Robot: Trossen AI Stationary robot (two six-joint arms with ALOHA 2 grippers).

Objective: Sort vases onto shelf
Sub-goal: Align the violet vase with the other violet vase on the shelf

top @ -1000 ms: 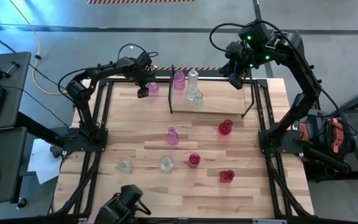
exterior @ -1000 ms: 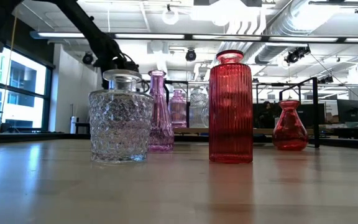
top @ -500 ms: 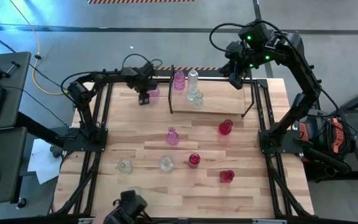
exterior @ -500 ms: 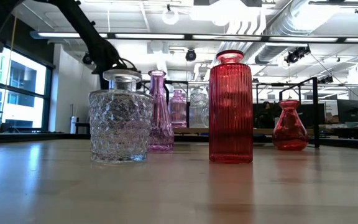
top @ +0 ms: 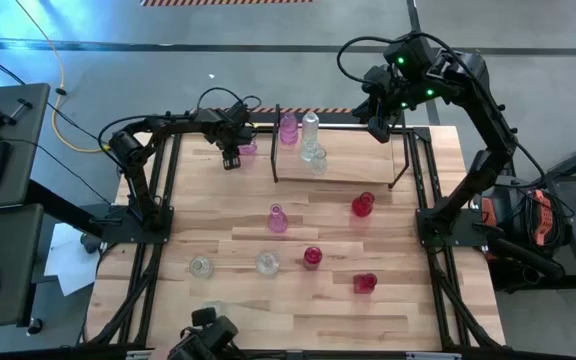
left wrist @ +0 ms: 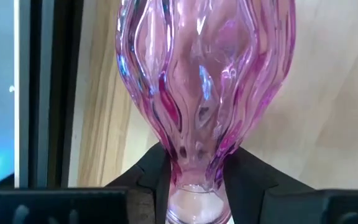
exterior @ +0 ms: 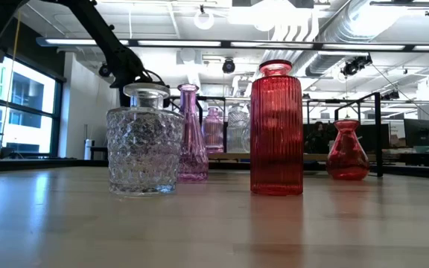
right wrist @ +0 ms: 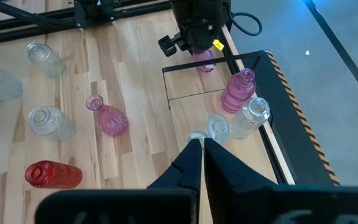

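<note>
A pale pink vase [top: 249, 147] is at the table's far left, just left of the shelf [top: 363, 168], and my left gripper [top: 233, 155] is shut on it from above. The shelf, a thin black frame with a light board, holds a pink vase [top: 288, 128] and two clear ones [top: 310, 124] [top: 317, 160]. On the table stand another pink vase [top: 277, 218], three red ones [top: 363, 204] [top: 312, 256] [top: 365, 282] and three clear ones [top: 201, 266] [top: 267, 263]. My right gripper [right wrist: 197, 146] hangs shut and empty high over the shelf's far right. My left gripper has the pink vase's narrow neck [left wrist: 194, 168], just under its mouth, pinched between its two fingers [left wrist: 145, 177], one on either side. The fingers come from above, pointing steeply down. The vase lies on its side, its ribbed body widening away from them along the tabletop; whether its base is on the wood I cannot tell.
The table's black far rail [left wrist: 48, 93] runs close beside the held vase. In the low view a clear cut-glass vase [exterior: 145, 141] and a tall red one [exterior: 276, 130] stand nearest. Bare wood lies along the near edge [top: 298, 320].
My left gripper has come down and a little toward the near edge onto the pink vase at the far left. The vases and the right arm have not moved.
</note>
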